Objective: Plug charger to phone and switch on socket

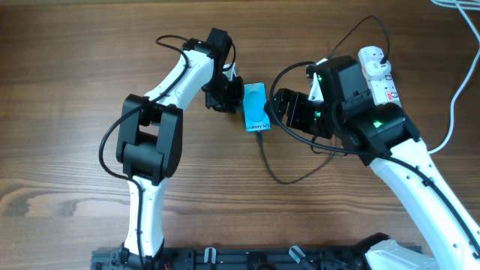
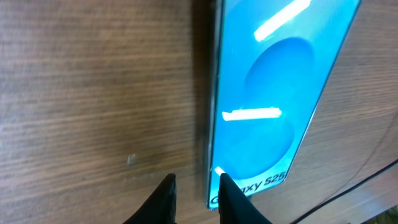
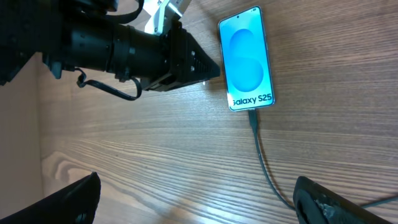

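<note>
The phone (image 1: 256, 107) lies flat on the wooden table with its screen lit cyan and "Galaxy S25" at the near end. The charger (image 1: 273, 169), a thin black cable, has its plug tip (image 3: 252, 117) at the phone's bottom edge and curves off to the right. My left gripper (image 2: 196, 180) sits at the phone's left edge with a narrow gap between its jaws, one finger (image 2: 233, 199) overlapping the phone's corner. Just right of the phone my right gripper (image 3: 202, 205) stands wide open over bare wood, holding nothing. The white socket (image 1: 377, 73) lies at the far right.
A thick white cord (image 1: 456, 97) runs from the socket along the table's right edge. The black cable loops across the table (image 1: 67, 150) between the phone and my right arm. The left arm's dark wrist (image 3: 124, 46) lies close to the phone's left.
</note>
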Robot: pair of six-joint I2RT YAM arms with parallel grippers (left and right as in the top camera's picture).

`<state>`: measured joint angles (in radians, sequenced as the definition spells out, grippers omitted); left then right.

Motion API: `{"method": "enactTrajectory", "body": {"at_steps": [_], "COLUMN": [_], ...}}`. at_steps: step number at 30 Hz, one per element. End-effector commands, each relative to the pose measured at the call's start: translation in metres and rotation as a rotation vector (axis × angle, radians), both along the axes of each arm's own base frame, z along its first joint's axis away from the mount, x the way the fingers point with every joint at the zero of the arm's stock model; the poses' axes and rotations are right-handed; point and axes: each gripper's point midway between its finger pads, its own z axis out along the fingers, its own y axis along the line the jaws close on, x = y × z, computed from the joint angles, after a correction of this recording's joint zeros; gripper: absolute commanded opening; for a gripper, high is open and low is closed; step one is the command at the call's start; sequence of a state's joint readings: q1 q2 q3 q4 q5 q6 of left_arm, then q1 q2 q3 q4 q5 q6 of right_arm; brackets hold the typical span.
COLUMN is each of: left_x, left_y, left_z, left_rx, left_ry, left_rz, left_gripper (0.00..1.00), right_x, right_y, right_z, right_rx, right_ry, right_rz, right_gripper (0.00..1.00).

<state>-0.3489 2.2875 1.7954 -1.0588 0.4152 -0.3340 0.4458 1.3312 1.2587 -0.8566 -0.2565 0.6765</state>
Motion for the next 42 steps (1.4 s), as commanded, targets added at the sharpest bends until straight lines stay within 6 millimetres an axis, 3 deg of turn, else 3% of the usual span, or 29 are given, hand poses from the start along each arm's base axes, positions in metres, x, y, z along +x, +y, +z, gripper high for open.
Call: {"method": "enactTrajectory", "body": {"at_steps": [1,3,4,8,10,11,12,13,15,16,20,25,29,31,35,42], "left_x": [-0.005,0.0,0.006,0.011,0.001,-0.005,-0.014,-0.018,-0.021,-0.021,-0.021,-0.021,-0.021,-0.021,-0.021,-0.021], "left_y": [0.006,0.014,0.02,0.044,0.054,0.058,0.062,0.063,0.064,0.064,0.064,0.064,0.064,0.064,0.064,0.064], "left_z": [0.005,0.031,0.054,0.166,0.221,0.247,0.269,0.277,0.285,0.284,0.284,0.284,0.284,0.284,0.284,0.284], "left_rx": [0.028,0.015,0.005,-0.054,-0.085,-0.1,-0.105,-0.11,-0.115,-0.115,-0.115,-0.114,-0.115,-0.114,-0.115,-0.115], "left_ry": [0.007,-0.037,-0.09,-0.37,-0.501,-0.571,-0.63,-0.65,-0.668,-0.668,-0.667,-0.667,-0.667,-0.667,-0.667,-0.667], "left_rz": [-0.008,0.008,0.024,0.031,0.05,0.057,0.062,0.062,0.063,0.063,0.063,0.063,0.063,0.063,0.063,0.063], "left_gripper": [0.22,0.22,0.25,0.43,1.0,1.0,1.0,1.0,1.0,1.0,1.0,1.0,1.0,1.0,1.0,1.0], "right_x": [0.002,0.003,0.005,0.024,0.048,0.068,0.095,0.105,0.103,0.101,0.116,0.13,0.147,0.153,0.16,0.158], "right_y": [-0.006,-0.014,-0.027,-0.097,-0.133,-0.158,-0.206,-0.237,-0.301,-0.32,-0.37,-0.39,-0.373,-0.369,-0.369,-0.355], "right_z": [-0.002,-0.001,0.003,0.015,0.028,0.033,0.035,0.034,0.024,0.017,-0.022,-0.105,-0.157,-0.172,-0.183,-0.215], "right_rx": [-0.051,-0.076,-0.101,-0.199,-0.231,-0.263,-0.356,-0.435,-0.563,-0.598,-0.71,-0.615,-0.452,-0.406,-0.406,-0.341], "right_ry": [-0.017,-0.023,-0.022,0.082,0.11,0.099,0.044,0.031,0.093,0.121,0.18,0.33,0.365,0.371,0.358,0.347], "right_rz": [0.011,0.025,0.023,-0.026,-0.06,-0.128,-0.262,-0.367,-0.678,-0.771,-0.873,-0.854,-0.616,-0.607,-0.61,-0.58], "right_gripper": [0.99,0.99,0.99,1.0,0.99,0.99,1.0,1.0,1.0,1.0,1.0,1.0,0.99,1.0,1.0,1.0]}}
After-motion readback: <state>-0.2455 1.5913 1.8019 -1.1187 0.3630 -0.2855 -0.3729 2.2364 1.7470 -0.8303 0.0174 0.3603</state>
